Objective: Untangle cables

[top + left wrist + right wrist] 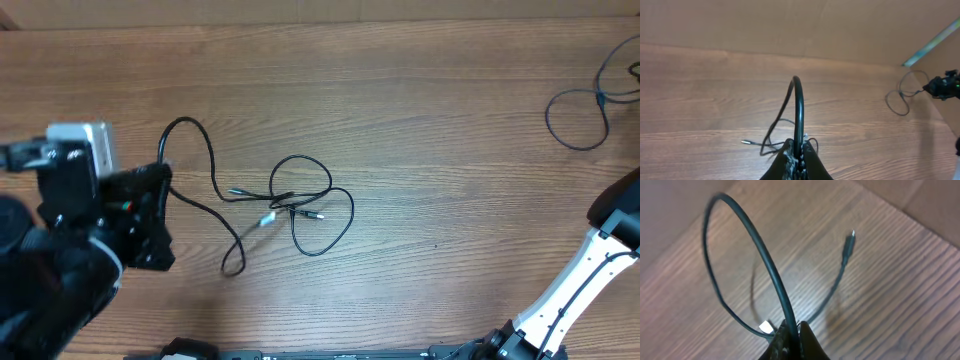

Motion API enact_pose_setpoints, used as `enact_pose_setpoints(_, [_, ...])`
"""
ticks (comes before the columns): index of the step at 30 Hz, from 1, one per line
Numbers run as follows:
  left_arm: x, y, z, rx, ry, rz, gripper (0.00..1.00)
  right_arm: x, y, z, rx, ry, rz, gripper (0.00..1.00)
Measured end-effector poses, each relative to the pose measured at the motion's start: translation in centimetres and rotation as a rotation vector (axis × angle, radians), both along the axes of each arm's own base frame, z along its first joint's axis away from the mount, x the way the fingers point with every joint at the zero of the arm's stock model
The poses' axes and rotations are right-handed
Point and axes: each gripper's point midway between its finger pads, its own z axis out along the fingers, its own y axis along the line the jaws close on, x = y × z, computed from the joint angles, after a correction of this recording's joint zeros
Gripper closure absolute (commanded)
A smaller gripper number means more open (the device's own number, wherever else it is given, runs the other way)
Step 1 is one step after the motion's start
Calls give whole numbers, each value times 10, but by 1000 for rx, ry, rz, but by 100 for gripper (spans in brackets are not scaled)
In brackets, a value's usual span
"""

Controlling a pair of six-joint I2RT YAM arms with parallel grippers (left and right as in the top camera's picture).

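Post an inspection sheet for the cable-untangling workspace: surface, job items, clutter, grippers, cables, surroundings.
Surface: wooden table, plain wood grain.
Job's things: tangled cables mid-table; separate cable at the far right.
Clutter: nothing seen.
Grippers: left gripper shut on a raised strand leading to the tangle; right gripper shut on the separate cable.
Cables: raised strand arcs up from the fingers; separate cable forms a lifted loop, with its plug tip free.
Surroundings: brown panel behind the table.
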Motion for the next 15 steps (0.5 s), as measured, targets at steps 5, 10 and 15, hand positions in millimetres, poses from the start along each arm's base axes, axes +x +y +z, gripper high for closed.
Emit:
enact_pose_setpoints(5, [11, 2, -9, 23, 42, 23, 96, -9, -1, -18, 21, 40, -14, 96])
enact_pose_setpoints(10, [10, 6, -14, 40, 60, 43, 96, -20, -4, -31, 41, 71, -29, 96])
enact_pose_setpoints(15, [10, 8, -15, 45, 67, 49, 96, -18, -7, -28, 38, 51, -26, 96])
